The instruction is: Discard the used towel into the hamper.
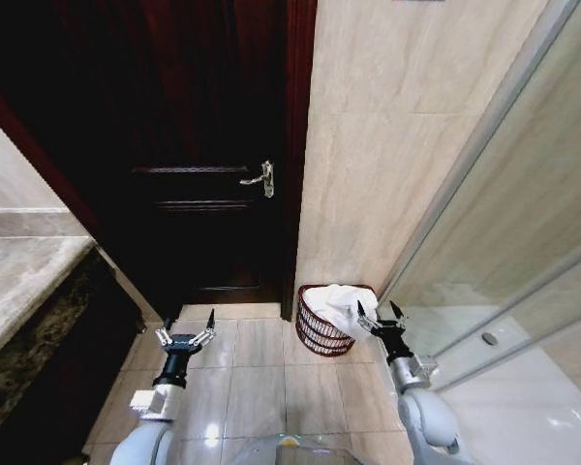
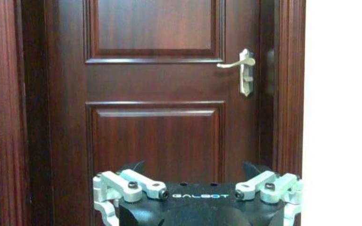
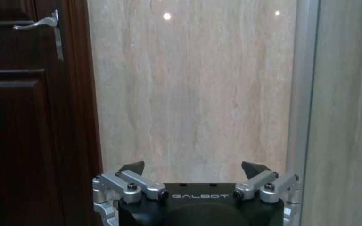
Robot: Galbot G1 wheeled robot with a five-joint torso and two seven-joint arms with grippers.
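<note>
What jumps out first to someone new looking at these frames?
The white towel heaped in the reddish-brown hamper on the tile floor, set against the beige wall between the door and the glass shower screen. Next, the dark wooden door with its metal lever handle, straight ahead. The right gripper hangs open beside the hamper's rim; the left gripper hangs open, empty, before the door.
</note>
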